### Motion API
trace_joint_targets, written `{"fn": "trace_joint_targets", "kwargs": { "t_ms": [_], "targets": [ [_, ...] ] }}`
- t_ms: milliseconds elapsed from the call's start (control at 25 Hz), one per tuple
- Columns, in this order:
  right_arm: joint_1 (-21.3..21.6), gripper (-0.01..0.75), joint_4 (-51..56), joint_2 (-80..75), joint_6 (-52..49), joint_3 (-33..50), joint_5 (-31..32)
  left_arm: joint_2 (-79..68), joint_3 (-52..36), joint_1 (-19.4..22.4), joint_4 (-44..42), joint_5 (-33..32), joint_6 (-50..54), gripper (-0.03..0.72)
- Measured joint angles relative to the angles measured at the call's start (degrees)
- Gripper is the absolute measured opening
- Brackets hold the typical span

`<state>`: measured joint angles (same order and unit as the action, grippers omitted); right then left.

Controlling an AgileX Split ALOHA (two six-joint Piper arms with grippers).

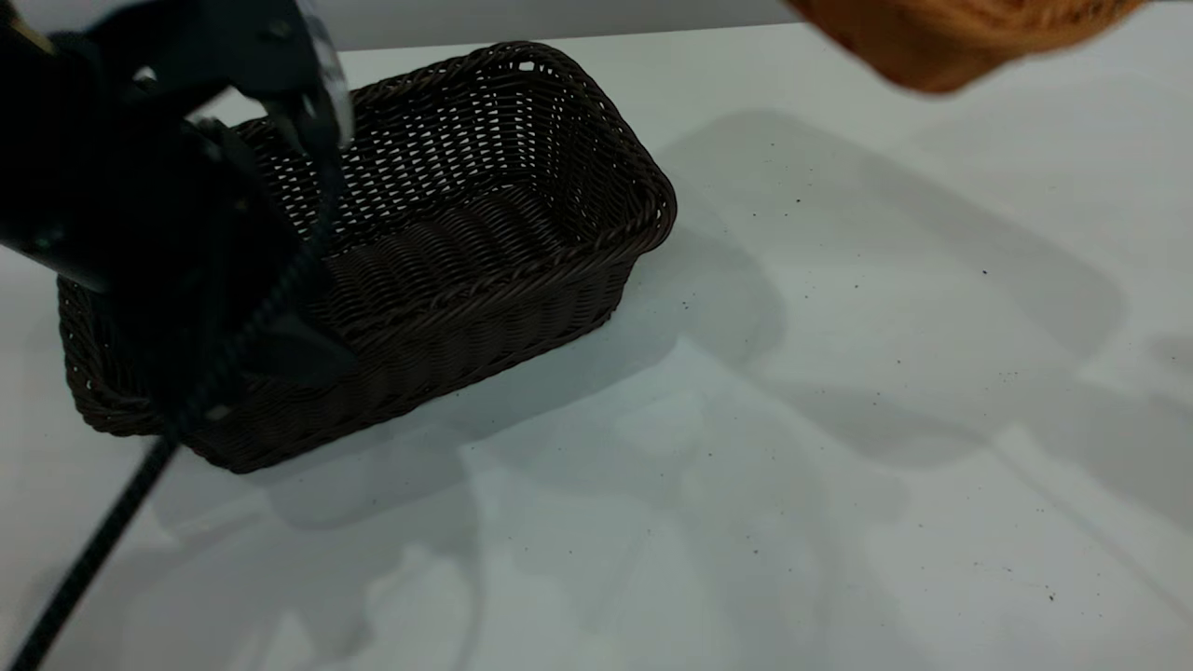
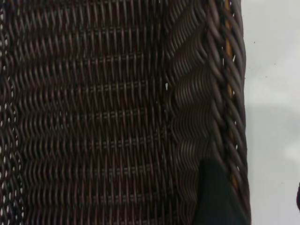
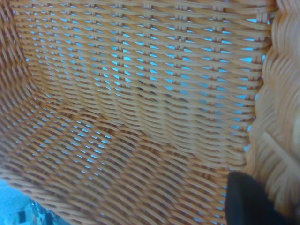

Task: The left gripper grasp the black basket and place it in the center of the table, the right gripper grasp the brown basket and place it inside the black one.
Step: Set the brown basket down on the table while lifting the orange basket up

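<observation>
The black basket [image 1: 485,233] rests on the white table [image 1: 839,419], left of the middle. My left gripper [image 1: 270,373] hangs over the basket's near left end. In the left wrist view the gripper [image 2: 262,201] straddles the basket's braided rim [image 2: 225,93]. One finger [image 2: 218,197] is inside against the wall, and the other shows only as a sliver outside, with bare table between it and the rim. The brown basket [image 1: 951,37] hangs in the air at the far right. My right gripper [image 3: 276,206] is shut on its rim [image 3: 276,117], with one finger [image 3: 248,201] inside it.
Broad shadows of the arms and the lifted basket fall on the table to the right of and in front of the black basket. A black cable [image 1: 84,568] runs down from the left arm to the front left corner. Small dark specks dot the table.
</observation>
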<state>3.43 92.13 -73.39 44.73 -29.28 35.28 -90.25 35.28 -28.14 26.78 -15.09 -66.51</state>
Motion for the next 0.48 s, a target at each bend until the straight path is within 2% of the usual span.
{"fn": "trace_joint_targets", "kwargs": {
  "t_ms": [240, 480],
  "targets": [
    [0.0, 0.108, -2.1, 0.0, 0.0, -4.9, 2.4, -3.7, 0.0, -1.4, -0.1, 2.7, -1.5, 0.365],
    [0.0, 0.107, -2.3, 0.0, 0.0, -6.0, 2.4, -6.1, 0.0, -1.4, -0.1, 7.5, -1.5, 0.363]
  ]
}}
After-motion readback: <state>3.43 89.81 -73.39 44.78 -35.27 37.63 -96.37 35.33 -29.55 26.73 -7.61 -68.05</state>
